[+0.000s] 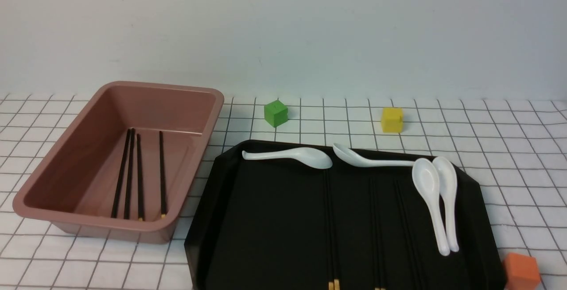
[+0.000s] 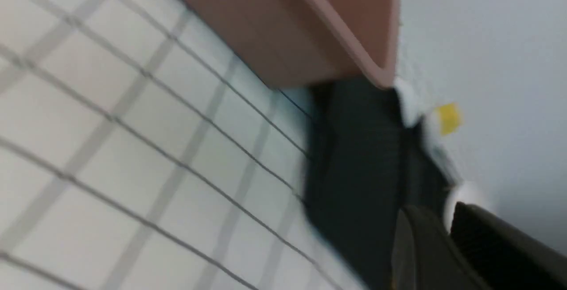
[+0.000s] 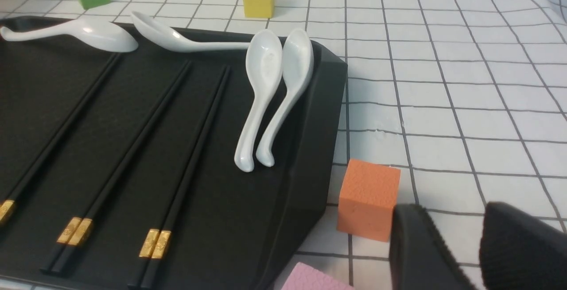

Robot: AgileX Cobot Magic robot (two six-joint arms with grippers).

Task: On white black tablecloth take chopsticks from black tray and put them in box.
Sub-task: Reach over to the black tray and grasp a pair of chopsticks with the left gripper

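Looks mid-task, between pickups. Leftmost, left gripper (image 2: 445,212) too blurred to tell how wide or whether loaded. Then the deep dusty-pink plastic box (image 1: 159,108), holding four long thin black chopsticks (image 1: 162,175) flat on its floor. Right of that, on the white black-gridded tablecloth (image 1: 509,148), the large glossy black tray (image 1: 266,219) carrying remaining chopstick pairs (image 3: 190,157) and four white ceramic-looking spoons (image 1: 427,183). Rightmost, right gripper (image 3: 476,245) partly open, empty, near the orange cube (image 3: 367,197). Next: reach over tray, pinch one pair, dodge spoons.
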